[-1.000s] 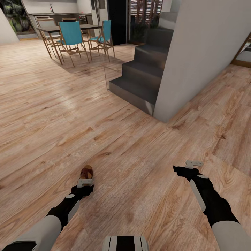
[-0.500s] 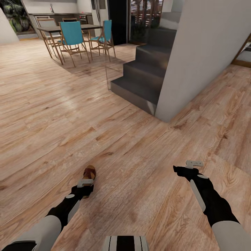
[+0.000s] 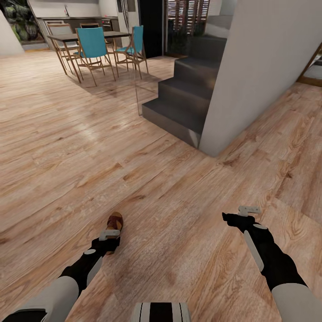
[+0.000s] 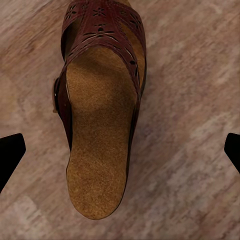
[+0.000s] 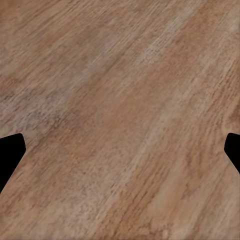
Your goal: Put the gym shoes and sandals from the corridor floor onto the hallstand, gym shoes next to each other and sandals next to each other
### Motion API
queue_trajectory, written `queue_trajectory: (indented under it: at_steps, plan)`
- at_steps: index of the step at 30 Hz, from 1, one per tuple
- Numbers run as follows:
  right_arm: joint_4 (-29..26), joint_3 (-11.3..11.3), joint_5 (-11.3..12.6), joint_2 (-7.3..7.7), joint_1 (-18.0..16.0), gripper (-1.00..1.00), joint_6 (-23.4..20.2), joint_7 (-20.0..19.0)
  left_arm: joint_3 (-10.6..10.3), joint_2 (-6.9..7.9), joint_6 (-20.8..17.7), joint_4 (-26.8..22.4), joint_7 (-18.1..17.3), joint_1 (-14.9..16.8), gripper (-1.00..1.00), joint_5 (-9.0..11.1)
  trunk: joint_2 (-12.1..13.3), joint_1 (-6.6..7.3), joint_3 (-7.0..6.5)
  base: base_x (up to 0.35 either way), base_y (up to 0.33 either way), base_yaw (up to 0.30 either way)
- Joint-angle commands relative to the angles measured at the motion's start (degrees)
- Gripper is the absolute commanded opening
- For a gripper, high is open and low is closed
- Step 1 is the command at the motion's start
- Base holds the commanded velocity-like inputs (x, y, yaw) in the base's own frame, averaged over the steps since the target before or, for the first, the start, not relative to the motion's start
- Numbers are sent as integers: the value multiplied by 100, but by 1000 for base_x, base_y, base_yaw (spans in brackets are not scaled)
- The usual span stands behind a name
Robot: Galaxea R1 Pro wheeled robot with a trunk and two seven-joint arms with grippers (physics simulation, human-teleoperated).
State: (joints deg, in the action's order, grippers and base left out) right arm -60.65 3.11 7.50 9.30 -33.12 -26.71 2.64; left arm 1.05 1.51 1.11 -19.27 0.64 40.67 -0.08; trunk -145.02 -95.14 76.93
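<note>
One dark brown sandal (image 3: 116,219) lies on the wood-plank corridor floor (image 3: 170,192), just ahead of my left gripper (image 3: 109,240). In the left wrist view the sandal (image 4: 100,125) lies lengthwise below my left gripper (image 4: 120,150), whose fingertips (image 4: 10,152) stand wide apart on either side without touching it. My right gripper (image 3: 233,219) hangs open over bare floor (image 5: 120,100), with its fingertips (image 5: 10,152) at the frame edges. The gym shoes and the hallstand are out of view.
A dark grey staircase (image 3: 183,103) and a pale wall corner (image 3: 250,76) rise ahead to the right. A dining table with teal chairs (image 3: 91,44) stands far back on the left. Open plank floor stretches between them and me.
The head view shifted slightly, so a little more of the sandal shows past the left gripper. Both arms hold their pose and both grippers stay open.
</note>
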Motion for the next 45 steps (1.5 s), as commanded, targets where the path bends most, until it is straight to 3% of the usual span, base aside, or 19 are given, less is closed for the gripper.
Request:
queue_trajectory:
  at_steps: [1,4,19,23,32,36,45]
  plan:
    - [-7,-3,59,2,-1,100,-23,29,10,-1,12,2,6,2,100,-1,-1,1,4,0,0,0]
    - [-7,-3,59,2,-1,100,-24,32,10,-6,12,4,6,2,100,1,-5,-7,70,0,0,0]
    - [-8,-3,59,2,-1,100,-24,33,10,-10,3,2,6,2,100,8,-8,-12,115,0,0,0]
    - [-8,-2,59,2,-1,100,-22,34,10,-10,1,2,6,2,100,8,-14,-22,203,0,0,0]
    - [-8,2,59,2,-1,100,-19,32,10,-10,2,2,6,2,100,8,-14,-22,203,0,0,0]
    - [-8,2,59,2,-1,100,-19,34,10,-10,2,2,6,2,100,8,-19,-32,292,0,0,0]
    - [-8,1,59,2,-1,100,-18,34,10,-10,3,2,6,2,100,8,-19,-32,292,0,0,0]
